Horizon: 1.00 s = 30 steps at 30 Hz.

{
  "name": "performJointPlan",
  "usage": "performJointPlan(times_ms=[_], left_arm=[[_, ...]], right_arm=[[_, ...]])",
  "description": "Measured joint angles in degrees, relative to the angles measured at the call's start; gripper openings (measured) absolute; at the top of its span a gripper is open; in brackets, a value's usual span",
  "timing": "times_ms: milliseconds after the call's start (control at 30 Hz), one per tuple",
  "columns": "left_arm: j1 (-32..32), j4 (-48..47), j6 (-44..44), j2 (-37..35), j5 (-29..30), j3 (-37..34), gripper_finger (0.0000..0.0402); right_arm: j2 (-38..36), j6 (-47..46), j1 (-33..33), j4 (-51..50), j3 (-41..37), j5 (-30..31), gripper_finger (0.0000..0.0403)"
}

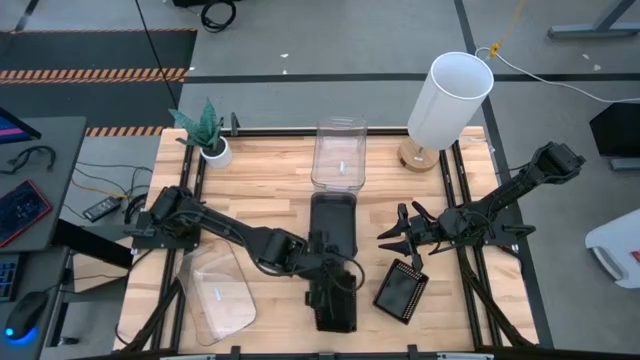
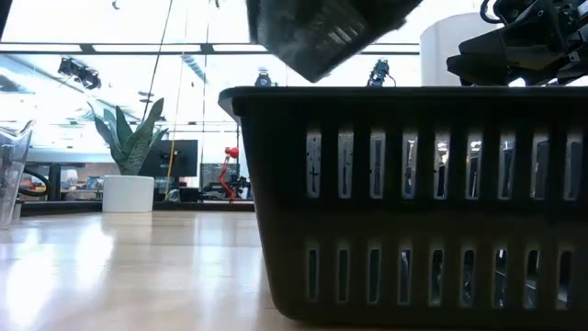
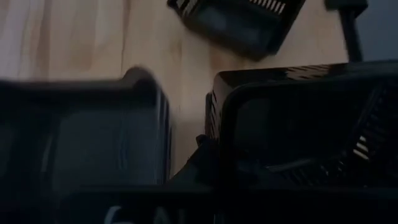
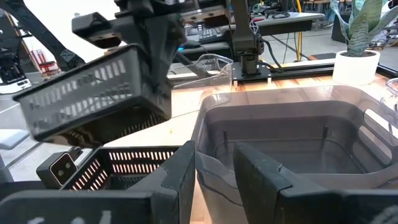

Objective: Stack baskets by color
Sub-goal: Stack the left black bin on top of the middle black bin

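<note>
Nearest us in the low view stands a black slotted basket [image 2: 418, 198] on the pale wooden table [image 1: 270, 180], filling the near edge. Above it the left gripper [image 1: 318, 262], fingers clamped shut on another black slotted basket [image 4: 93, 96], holds that one tilted in the air. We see the right gripper [image 1: 392, 240] hovering beside the smoky grey baskets [image 1: 333, 225] at mid-table, fingers partly apart around nothing (a small black mesh tray [image 1: 401, 292] lies just below it). A clear basket sits behind; another clear basket [image 1: 220, 297] lies front-left. Bare wood remains at the table's left side, near the potted plant [image 1: 205, 130]; the white lamp [image 1: 449, 100] crowds the far right corner.
</note>
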State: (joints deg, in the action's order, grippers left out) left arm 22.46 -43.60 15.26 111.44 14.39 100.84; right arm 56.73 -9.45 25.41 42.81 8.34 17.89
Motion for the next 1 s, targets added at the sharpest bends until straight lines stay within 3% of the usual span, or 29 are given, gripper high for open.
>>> performJointPlan(times_ms=[233,467,667,1000], left_arm=[[0.0,4.2,-5.7,2.3,-0.8,0.1,0.0008],[-0.2,4.6,-8.5,6.0,-6.9,0.0,0.0006],[-0.8,1.8,-8.2,6.1,-10.1,0.0,0.0007],[-0.8,-6.0,-7.4,6.3,-10.7,0.0,0.0008]], right_arm=[[0.0,0.0,0.0,0.1,0.0,0.0,0.0114],[0.2,0.0,0.0,0.5,0.0,-0.3,0.0114],[0.3,0.0,0.0,0.9,0.0,-0.7,0.0114],[0.3,0.0,0.0,1.1,0.0,-0.7,0.0114]])
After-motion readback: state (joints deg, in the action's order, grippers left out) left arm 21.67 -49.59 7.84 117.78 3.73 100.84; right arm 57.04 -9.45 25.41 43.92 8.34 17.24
